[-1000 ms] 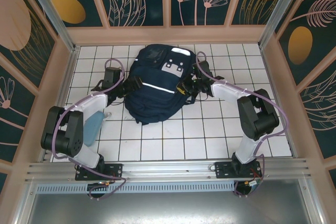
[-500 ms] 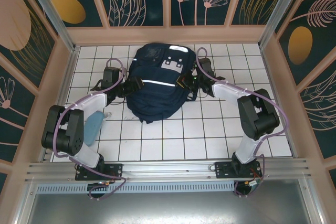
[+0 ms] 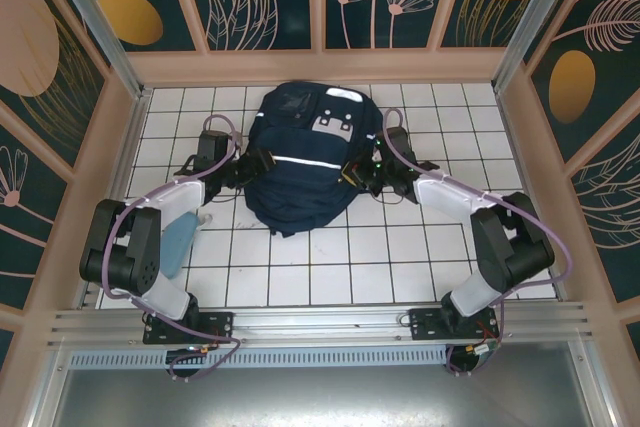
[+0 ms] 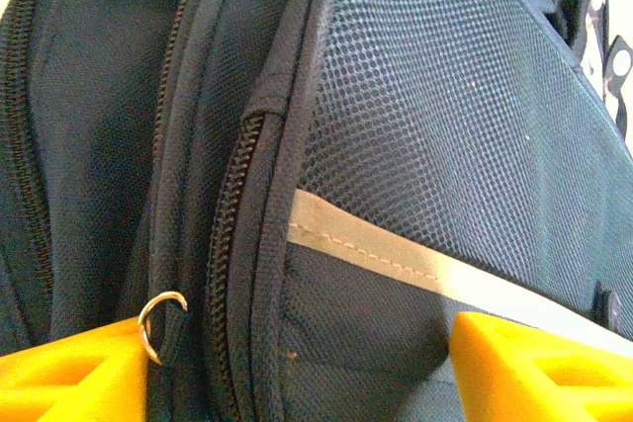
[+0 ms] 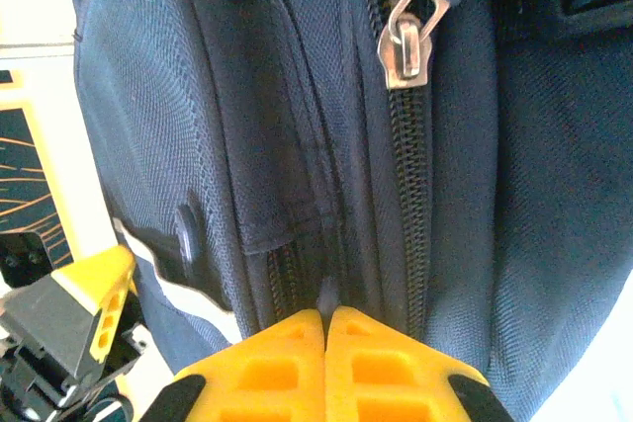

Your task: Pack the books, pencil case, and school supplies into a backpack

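Observation:
The dark navy backpack (image 3: 298, 162) with a white stripe lies on the tiled table, its zips closed where I can see them. My left gripper (image 3: 258, 161) is at its left side. In the left wrist view the yellow fingers (image 4: 69, 378) stand wide apart, open, with a bulge of backpack mesh (image 4: 376, 333) between them. My right gripper (image 3: 352, 171) is at the bag's right side. Its jaws (image 5: 324, 311) are shut on a thin grey tab (image 5: 324, 294) at a zip line. A metal zip puller (image 5: 406, 46) hangs above. The books are out of view.
A pale blue flat soft thing (image 3: 180, 243), perhaps the pencil case, lies under my left arm, with a small white item (image 3: 204, 218) beside it. Wooden walls ring the white tiles (image 3: 400, 247). A small metal ring (image 4: 158, 321) hangs by the left fingers.
The right gripper shut on the tab and its arm swung outward to the right. The backpack shifted slightly. The left fingers narrowed a little around the bag's side.

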### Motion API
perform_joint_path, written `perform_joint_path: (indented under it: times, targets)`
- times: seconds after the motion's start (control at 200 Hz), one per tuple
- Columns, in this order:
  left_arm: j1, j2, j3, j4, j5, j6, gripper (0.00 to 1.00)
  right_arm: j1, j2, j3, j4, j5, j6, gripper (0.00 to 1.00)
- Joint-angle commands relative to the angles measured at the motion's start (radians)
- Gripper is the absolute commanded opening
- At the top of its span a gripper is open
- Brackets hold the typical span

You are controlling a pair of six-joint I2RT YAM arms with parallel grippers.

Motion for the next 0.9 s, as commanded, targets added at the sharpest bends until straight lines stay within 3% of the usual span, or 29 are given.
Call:
perform_joint_path:
  times: [0.0, 0.075, 0.185, 0.25, 0.425, 0.576, 0.826, 0.896]
  targets:
    - [-0.025, 0.015, -0.006, 0.111, 0.073, -0.036, 0.7, 0.079, -0.049, -0.038, -0.003, -0.11, 0.084, 0.02]
    - [-0.026, 0.016, -0.004, 0.116, 0.073, -0.043, 0.69, 0.121, -0.048, -0.051, 0.038, -0.138, 0.126, 0.05]
    - [-0.026, 0.011, 0.003, 0.115, 0.075, -0.046, 0.69, 0.157, -0.061, -0.04, 0.028, -0.13, 0.123, 0.18]
    - [-0.027, 0.004, 0.004, 0.111, 0.07, -0.045, 0.69, 0.153, -0.088, -0.025, -0.045, -0.072, 0.061, 0.3]
    - [-0.026, -0.014, 0.008, 0.078, 0.044, -0.024, 0.7, 0.111, -0.197, -0.003, -0.194, 0.094, -0.164, 0.47]
    - [-0.026, -0.035, 0.013, 0.039, 0.011, 0.003, 0.7, 0.088, -0.15, 0.066, -0.262, 0.176, -0.276, 0.49]
    - [-0.026, -0.04, 0.01, 0.035, 0.035, 0.011, 0.71, 0.007, 0.011, 0.186, -0.302, 0.311, -0.271, 0.52]
    - [-0.026, -0.039, 0.01, 0.034, 0.051, 0.016, 0.71, -0.012, 0.051, 0.205, -0.257, 0.285, -0.288, 0.51]
